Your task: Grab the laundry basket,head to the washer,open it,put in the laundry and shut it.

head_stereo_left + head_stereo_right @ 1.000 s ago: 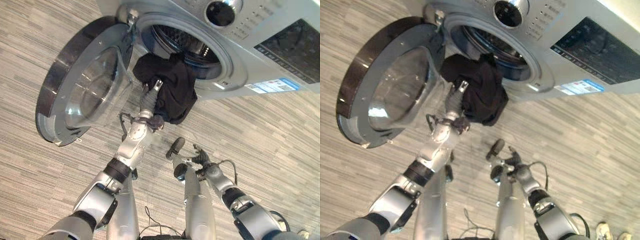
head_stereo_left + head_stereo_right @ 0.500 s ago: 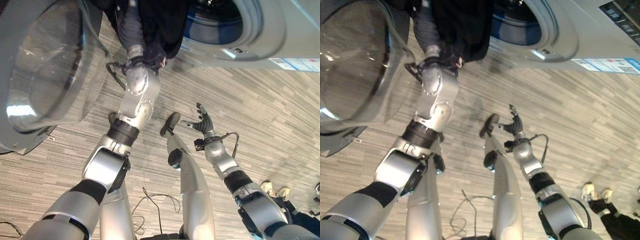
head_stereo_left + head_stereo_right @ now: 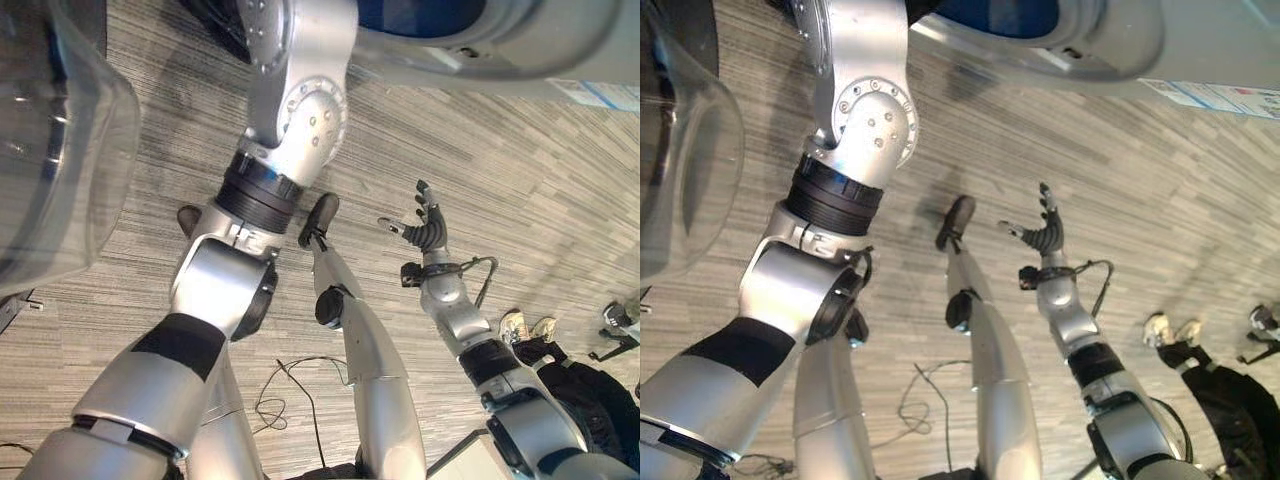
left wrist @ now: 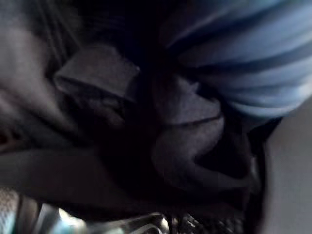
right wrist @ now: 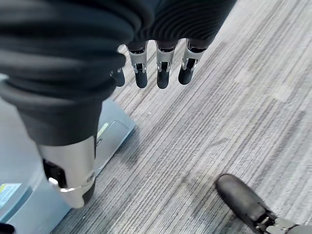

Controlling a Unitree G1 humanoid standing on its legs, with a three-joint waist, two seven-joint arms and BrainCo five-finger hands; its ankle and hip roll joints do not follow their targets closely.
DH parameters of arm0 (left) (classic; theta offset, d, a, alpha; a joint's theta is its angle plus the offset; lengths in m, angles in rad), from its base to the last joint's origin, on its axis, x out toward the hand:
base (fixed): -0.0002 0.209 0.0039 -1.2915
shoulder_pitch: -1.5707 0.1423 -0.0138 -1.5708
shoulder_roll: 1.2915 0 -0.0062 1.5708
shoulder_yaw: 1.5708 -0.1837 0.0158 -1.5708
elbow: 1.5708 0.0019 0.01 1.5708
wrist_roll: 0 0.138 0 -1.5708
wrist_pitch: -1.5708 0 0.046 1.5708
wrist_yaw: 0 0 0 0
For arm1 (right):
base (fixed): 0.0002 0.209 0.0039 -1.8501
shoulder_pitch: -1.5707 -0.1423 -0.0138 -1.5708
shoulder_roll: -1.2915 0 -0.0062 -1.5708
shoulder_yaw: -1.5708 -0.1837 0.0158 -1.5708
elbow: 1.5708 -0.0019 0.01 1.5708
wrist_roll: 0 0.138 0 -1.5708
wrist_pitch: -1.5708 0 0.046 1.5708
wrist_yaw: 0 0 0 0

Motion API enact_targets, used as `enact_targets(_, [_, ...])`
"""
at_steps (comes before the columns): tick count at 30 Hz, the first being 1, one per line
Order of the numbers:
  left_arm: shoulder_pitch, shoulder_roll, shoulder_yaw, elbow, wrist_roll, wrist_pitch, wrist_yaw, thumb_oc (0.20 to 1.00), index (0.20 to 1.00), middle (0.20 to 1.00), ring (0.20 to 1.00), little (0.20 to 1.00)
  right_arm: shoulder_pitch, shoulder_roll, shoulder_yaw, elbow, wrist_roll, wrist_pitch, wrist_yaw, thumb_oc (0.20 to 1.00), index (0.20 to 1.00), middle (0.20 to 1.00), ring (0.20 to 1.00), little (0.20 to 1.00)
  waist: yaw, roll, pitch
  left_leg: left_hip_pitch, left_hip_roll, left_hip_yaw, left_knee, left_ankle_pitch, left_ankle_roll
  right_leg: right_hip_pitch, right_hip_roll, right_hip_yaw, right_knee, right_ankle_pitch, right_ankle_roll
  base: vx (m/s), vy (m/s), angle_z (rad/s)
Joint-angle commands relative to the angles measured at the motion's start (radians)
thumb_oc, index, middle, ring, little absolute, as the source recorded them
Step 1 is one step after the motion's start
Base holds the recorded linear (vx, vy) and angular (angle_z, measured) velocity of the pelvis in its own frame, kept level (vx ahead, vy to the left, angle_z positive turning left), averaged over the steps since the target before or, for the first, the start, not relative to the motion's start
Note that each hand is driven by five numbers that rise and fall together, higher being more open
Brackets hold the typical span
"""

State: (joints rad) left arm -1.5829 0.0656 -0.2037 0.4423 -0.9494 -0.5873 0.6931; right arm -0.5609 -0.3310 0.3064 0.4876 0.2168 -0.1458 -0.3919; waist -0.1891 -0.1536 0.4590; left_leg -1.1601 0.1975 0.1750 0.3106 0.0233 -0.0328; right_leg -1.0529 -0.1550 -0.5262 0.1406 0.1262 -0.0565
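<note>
A: The floor (image 3: pixel 560 170) is grey striped plank all across the frame. What sits on the left?

B: At the far left edge, the washer's open door (image 3: pixel 55 150), its clear glass bowl bulging toward the camera. Just right of it the left arm rises from the lower left up to the top centre of the frame, where it passes into the washer (image 3: pixel 1110 40); the silver front and the blue-lit drum mouth run along the top edge.

A: And the left hand?

B: Out of sight in the head views. Its wrist view shows dark laundry (image 4: pixel 185 126) bunched in folds very close up, with a pale blue ribbed surface (image 4: pixel 243 63) beside it. Whether the fingers are curled or straight cannot be told.

A: Further right?

B: The right hand (image 3: pixel 428 225) hangs over bare floor in the centre right of the frame, well apart from the washer, fingers straight and relaxed, thumb out, holding nothing. Its wrist view shows the same.

A: Lower right?

B: A person's shoes (image 3: pixel 527 326) and dark clothing by the frame's edge.
</note>
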Motion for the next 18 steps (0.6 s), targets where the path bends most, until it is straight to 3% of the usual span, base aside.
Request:
enact_targets(1, [-0.149, 0.019, -0.072, -0.022, 0.045, -0.096, -0.040, 0.200, 0.200, 0.200, 0.200, 0.200, 0.151, -0.041, -0.025, -0.037, 0.004, -0.014, -0.016, 1.000, 1.000, 1.000, 1.000, 1.000, -0.033, -0.011, -0.144, -0.034, 0.038, -0.007, -0.089, 0.058, -0.082, 0.021, 0.040, 0.048, 0.108, -0.215, 0.134, 0.02, -0.049, -0.06])
enact_targets(5, [-0.118, 0.096, -0.067, -0.066, 0.125, -0.097, -0.017, 0.200, 0.200, 0.200, 0.200, 0.200, 0.227, -0.099, -0.068, -0.061, -0.019, -0.005, -0.010, 1.000, 1.000, 1.000, 1.000, 1.000, -0.028, -0.006, -0.144, -0.039, 0.039, -0.008, -0.062, 0.049, -0.076, 0.020, 0.039, 0.048, 0.112, -0.217, 0.132, 0.02, -0.032, -0.08])
enact_targets(8, [-0.066, 0.076, -0.090, -0.098, 0.133, -0.064, -0.040, 0.200, 0.200, 0.200, 0.200, 0.200, 0.246, -0.102, -0.084, -0.067, -0.004, -0.003, 0.003, 1.000, 1.000, 1.000, 1.000, 1.000, -0.019, -0.001, -0.142, -0.041, 0.036, -0.013, -0.059, 0.049, -0.074, 0.023, 0.036, 0.038, 0.111, -0.218, 0.130, 0.00, -0.026, -0.03])
enact_targets(9, [-0.014, 0.061, -0.122, -0.079, 0.158, -0.009, -0.068, 1.000, 1.000, 1.000, 1.000, 1.000, 0.242, -0.092, -0.089, -0.051, 0.018, -0.008, 0.010, 1.000, 1.000, 1.000, 1.000, 1.000, -0.010, 0.002, -0.142, -0.039, 0.033, -0.015, -0.064, 0.050, -0.073, 0.027, 0.035, 0.029, 0.106, -0.218, 0.127, 0.00, -0.040, 0.01])
enact_targets(11, [0.008, 0.048, -0.145, -0.075, 0.175, 0.018, -0.085, 1.000, 1.000, 1.000, 1.000, 1.000, 0.237, -0.084, -0.083, -0.040, 0.028, -0.010, 0.016, 1.000, 1.000, 1.000, 1.000, 1.000, -0.007, 0.003, -0.142, -0.037, 0.031, -0.013, -0.067, 0.051, -0.073, 0.028, 0.036, 0.026, 0.104, -0.218, 0.126, 0.00, -0.028, 0.01])
enact_targets(12, [0.037, 0.048, -0.193, -0.046, 0.218, 0.078, -0.119, 1.000, 1.000, 1.000, 1.000, 1.000, 0.229, -0.079, -0.073, -0.027, 0.041, -0.016, 0.028, 1.000, 1.000, 1.000, 1.000, 1.000, 0.001, 0.006, -0.139, -0.032, 0.025, -0.020, -0.071, 0.055, -0.073, 0.031, 0.039, 0.031, 0.101, -0.220, 0.120, 0.00, -0.049, 0.02])
enact_targets(14, [0.044, 0.054, -0.211, -0.041, 0.265, 0.102, -0.119, 1.000, 1.000, 1.000, 1.000, 1.000, 0.226, -0.078, -0.064, -0.028, 0.043, -0.019, 0.040, 1.000, 1.000, 1.000, 1.000, 1.000, 0.003, 0.007, -0.139, -0.030, 0.024, -0.019, -0.073, 0.056, -0.072, 0.036, 0.043, 0.033, 0.097, -0.223, 0.115, 0.00, -0.038, 0.03])
enact_targets(15, [0.041, 0.075, -0.259, -0.006, 0.354, 0.151, -0.130, 1.000, 1.000, 1.000, 1.000, 1.000, 0.226, -0.090, -0.049, -0.033, 0.046, -0.029, 0.059, 1.000, 1.000, 1.000, 1.000, 1.000, 0.008, 0.012, -0.140, -0.028, 0.020, -0.020, -0.074, 0.057, -0.072, 0.036, 0.047, 0.041, 0.093, -0.221, 0.112, -0.01, -0.027, 0.06])
enact_targets(16, [0.041, 0.074, -0.260, -0.007, 0.360, 0.152, -0.126, 1.000, 1.000, 1.000, 1.000, 1.000, 0.225, -0.089, -0.049, -0.030, 0.047, -0.031, 0.059, 1.000, 1.000, 1.000, 1.000, 1.000, 0.008, 0.011, -0.140, -0.029, 0.020, -0.021, -0.074, 0.058, -0.072, 0.037, 0.047, 0.040, 0.092, -0.220, 0.112, 0.01, -0.063, 0.06])
enact_targets(17, [0.027, 0.102, -0.319, 0.023, 0.476, 0.206, -0.127, 1.000, 1.000, 1.000, 1.000, 1.000, 0.226, -0.095, -0.040, -0.025, 0.060, -0.046, 0.074, 1.000, 1.000, 1.000, 1.000, 1.000, 0.011, 0.022, -0.140, -0.028, 0.016, -0.029, -0.071, 0.061, -0.068, 0.041, 0.053, 0.049, 0.094, -0.230, 0.102, 0.01, -0.039, 0.07])
enact_targets(18, [0.027, 0.102, -0.320, 0.022, 0.477, 0.206, -0.126, 1.000, 1.000, 1.000, 1.000, 1.000, 0.226, -0.095, -0.040, -0.024, 0.060, -0.046, 0.074, 1.000, 1.000, 1.000, 1.000, 1.000, 0.011, 0.022, -0.140, -0.028, 0.015, -0.030, -0.071, 0.061, -0.068, 0.041, 0.053, 0.049, 0.094, -0.230, 0.102, 0.01, -0.056, 0.08])
